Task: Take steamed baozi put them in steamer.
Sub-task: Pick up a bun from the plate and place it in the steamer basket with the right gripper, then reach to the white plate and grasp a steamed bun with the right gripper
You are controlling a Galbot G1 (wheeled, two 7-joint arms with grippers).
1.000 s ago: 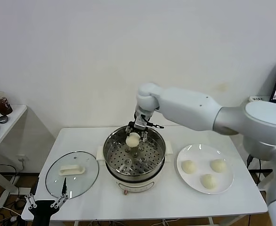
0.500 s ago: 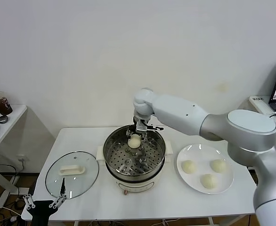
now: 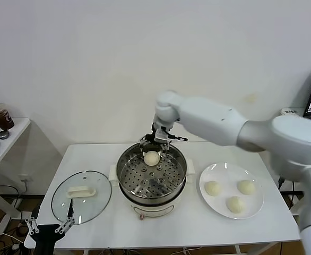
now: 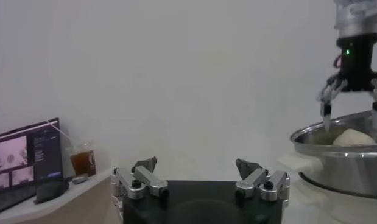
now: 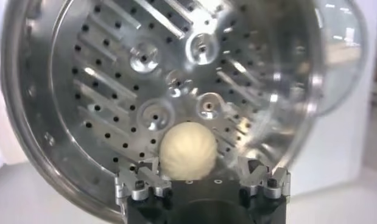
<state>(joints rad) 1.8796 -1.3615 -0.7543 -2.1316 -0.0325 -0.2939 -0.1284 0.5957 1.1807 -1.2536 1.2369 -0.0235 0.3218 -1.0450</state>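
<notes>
One cream-white baozi (image 3: 152,158) lies on the perforated tray at the back of the shiny steamer (image 3: 128,183). My right gripper (image 3: 156,144) hangs just above it, open, with its fingers spread to either side and not touching. In the right wrist view the baozi (image 5: 188,152) rests on the tray (image 5: 115,91) in front of the open gripper (image 5: 202,171). Three more baozi (image 3: 212,187) (image 3: 245,186) (image 3: 233,204) sit on the white plate (image 3: 227,171). My left gripper (image 3: 50,228) is parked open at the table's front left corner, and it also shows in its own wrist view (image 4: 196,165).
A round glass lid (image 3: 94,204) with a white handle lies flat on the table left of the steamer. A side table with a cup (image 3: 0,118) stands at far left. The left wrist view shows the steamer (image 4: 334,161) and right gripper (image 4: 351,103) from the side.
My right gripper lowered the baozi onto the tray at the back of the steamer, opened, and rose slightly. The baozi stays on the tray. The left arm has not moved.
</notes>
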